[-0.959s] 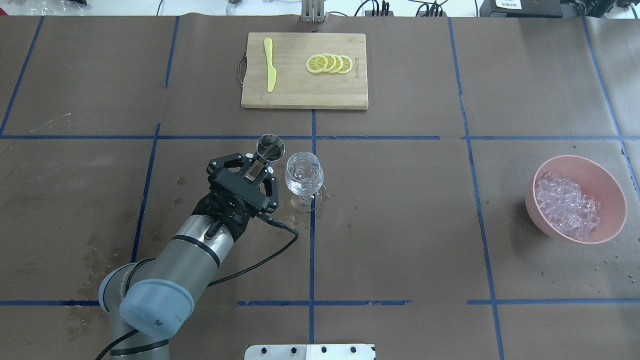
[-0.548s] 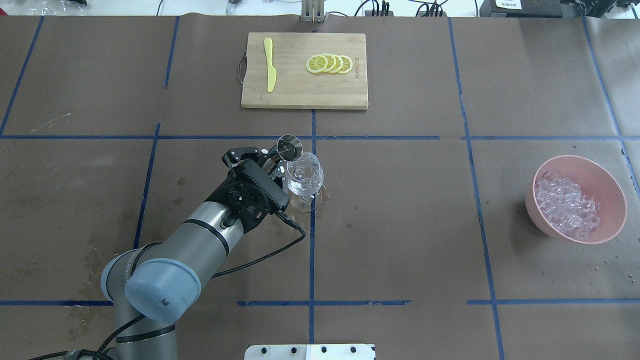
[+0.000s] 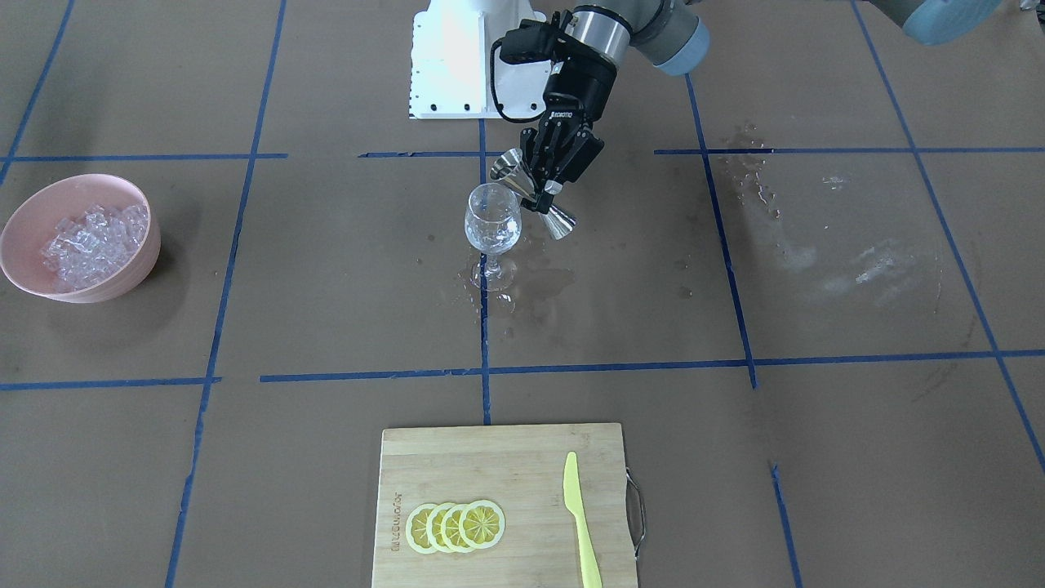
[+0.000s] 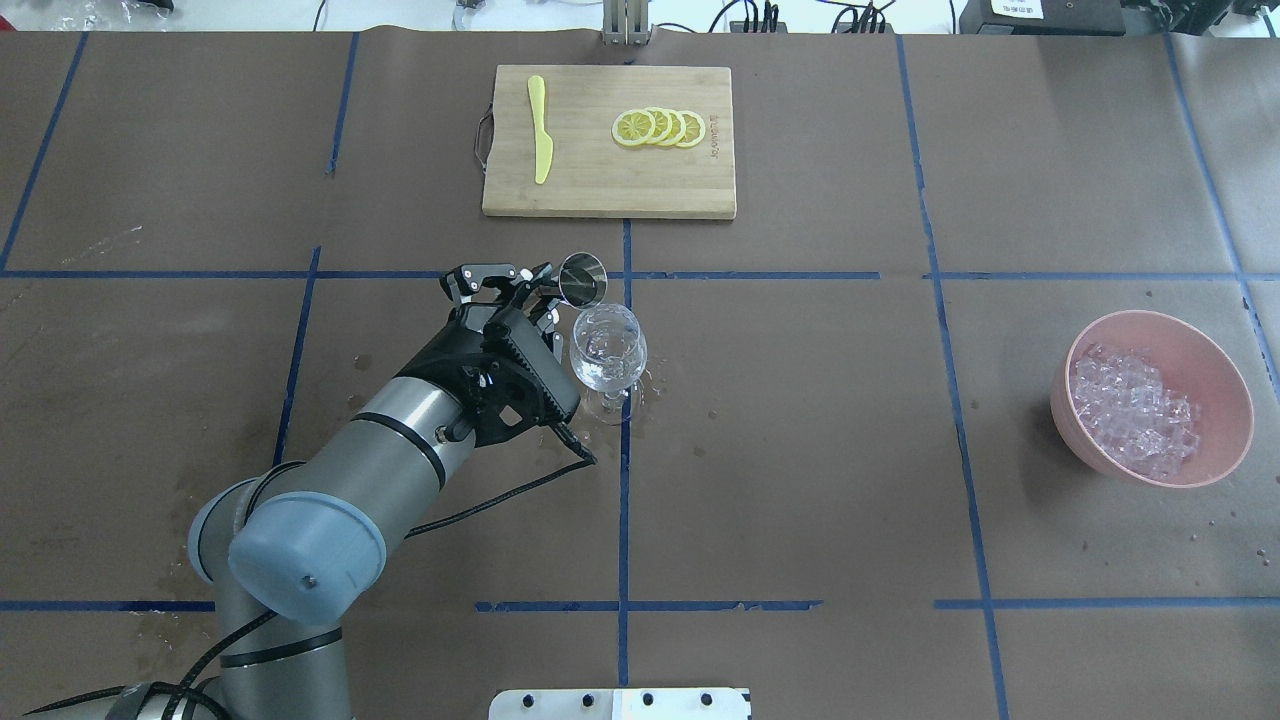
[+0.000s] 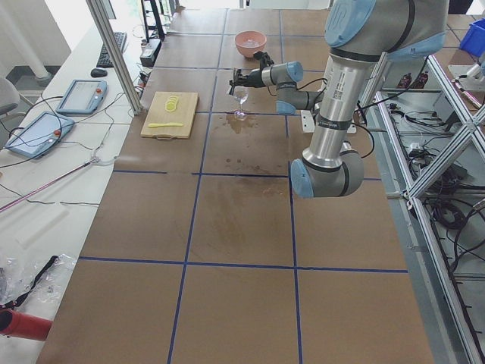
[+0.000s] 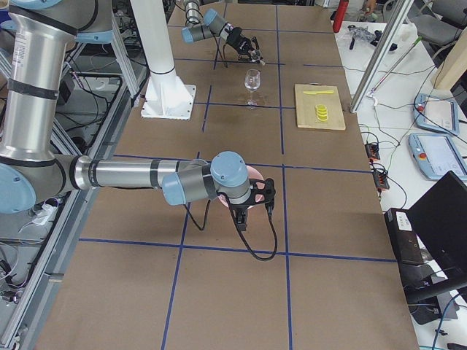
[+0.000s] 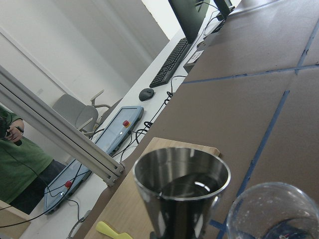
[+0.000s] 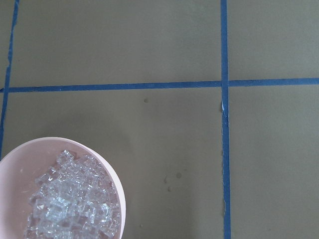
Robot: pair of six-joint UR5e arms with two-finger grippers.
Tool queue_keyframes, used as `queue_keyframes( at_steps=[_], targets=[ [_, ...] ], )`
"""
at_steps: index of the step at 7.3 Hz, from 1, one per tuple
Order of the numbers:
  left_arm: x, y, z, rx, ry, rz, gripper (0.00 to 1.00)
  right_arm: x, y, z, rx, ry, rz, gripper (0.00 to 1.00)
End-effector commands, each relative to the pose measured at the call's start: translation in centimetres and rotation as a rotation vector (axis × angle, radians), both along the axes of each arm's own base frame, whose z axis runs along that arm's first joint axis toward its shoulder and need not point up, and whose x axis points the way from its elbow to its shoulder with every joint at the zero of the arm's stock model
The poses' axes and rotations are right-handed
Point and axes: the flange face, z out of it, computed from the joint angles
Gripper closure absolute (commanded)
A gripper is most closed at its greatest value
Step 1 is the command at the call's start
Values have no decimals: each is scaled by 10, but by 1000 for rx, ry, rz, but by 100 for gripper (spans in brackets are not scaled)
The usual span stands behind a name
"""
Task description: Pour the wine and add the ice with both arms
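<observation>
My left gripper (image 4: 547, 298) is shut on a steel jigger (image 4: 582, 280), which it holds tilted on its side just behind and left of the rim of the clear stemmed wine glass (image 4: 608, 347). The glass stands upright with a little clear wine in its bowl (image 3: 492, 233). In the left wrist view the jigger's mouth (image 7: 182, 189) sits beside the glass rim (image 7: 274, 214). The ice (image 4: 1135, 410) lies heaped in a pink bowl (image 4: 1232, 385) at the far right. My right gripper (image 6: 254, 211) hangs over that bowl; it is open. Its wrist view shows the ice (image 8: 75, 204).
A wooden cutting board (image 4: 600, 190) at the back centre carries a yellow knife (image 4: 540, 130) and several lemon slices (image 4: 660, 128). Wet spots (image 3: 522, 282) surround the glass foot, with more stains on the table's left side (image 3: 849, 269). The white robot base (image 3: 453, 57) stands at the near edge.
The left gripper turned the jigger from upright beside the glass to tipped over its rim. It has now drawn it back slightly, clear of the rim. The glass stayed put.
</observation>
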Motion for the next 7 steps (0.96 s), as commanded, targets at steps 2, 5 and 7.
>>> queue_keyframes(
  at_steps=[2,5,7],
  targets=[
    [1,-2,2,69,-110,2,100,0,0,2,-4,0,0,0],
    [-1,-4,1,158,-239,5,100,0,1,2,-4,0,0,0],
    [-1,-5,2,195,-297,7,100,0,1,2,-5,0,0,0]
  ],
)
